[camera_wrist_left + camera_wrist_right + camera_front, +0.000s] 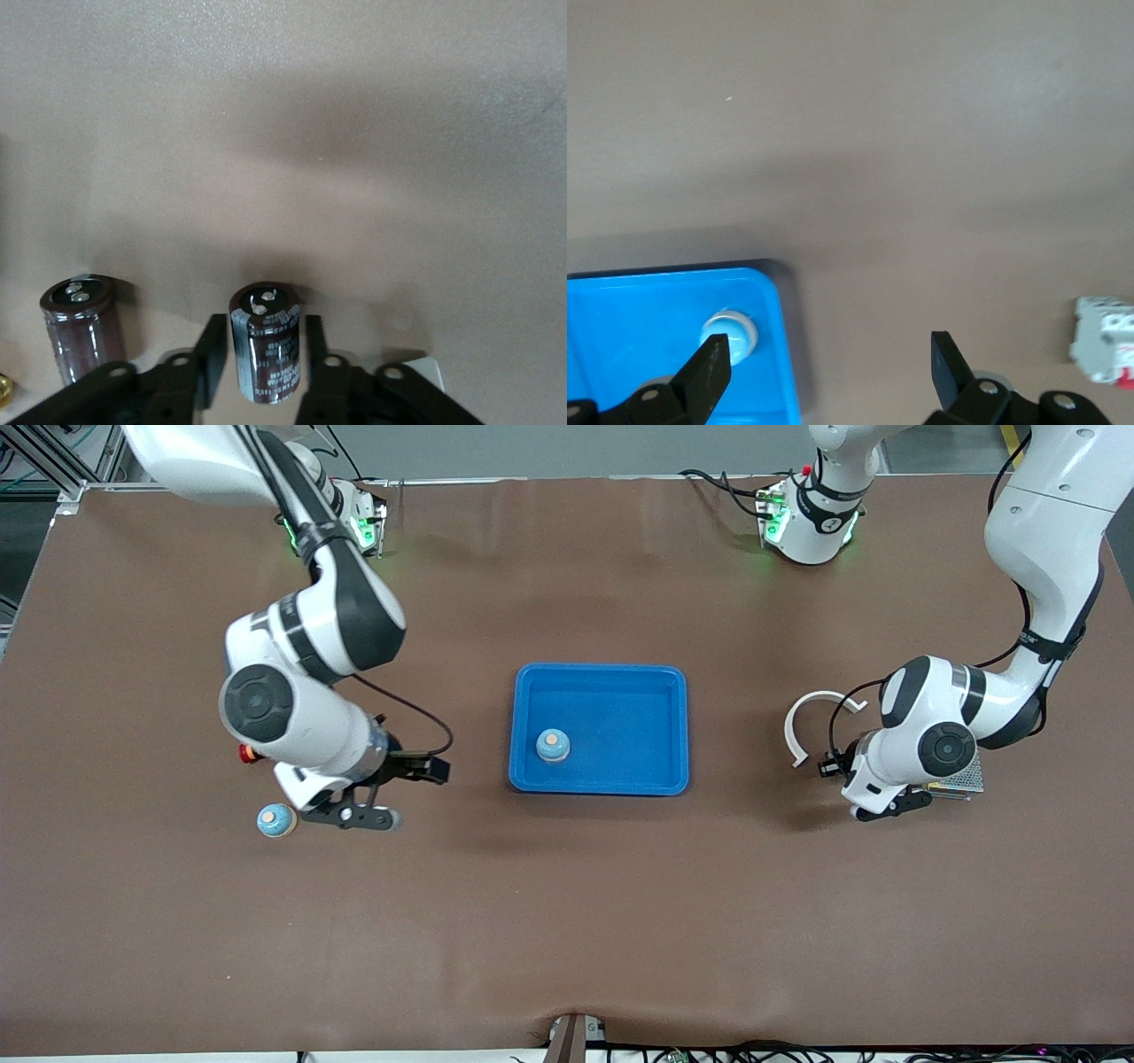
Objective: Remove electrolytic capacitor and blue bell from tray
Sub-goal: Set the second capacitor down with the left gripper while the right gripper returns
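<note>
A dark brown capacitor [266,341] stands upright on the brown table between the fingers of my left gripper [260,359]. The fingers flank it closely with thin gaps on both sides. A second capacitor [78,328] stands beside it. In the front view my left gripper [899,806] is low at the left arm's end and hides both capacitors. One blue bell [552,745] sits in the blue tray [611,691] and also shows in the right wrist view [729,332]. Another blue bell [276,820] stands on the table, much lower than my right gripper [368,817], which is wide open and empty [830,365].
A white curved part [808,722] lies near the left arm, and a perforated metal piece [964,778] sits under it. A white circuit breaker [1103,350] with a red end lies near the right arm. The tray rim [780,336] is well below the right fingers.
</note>
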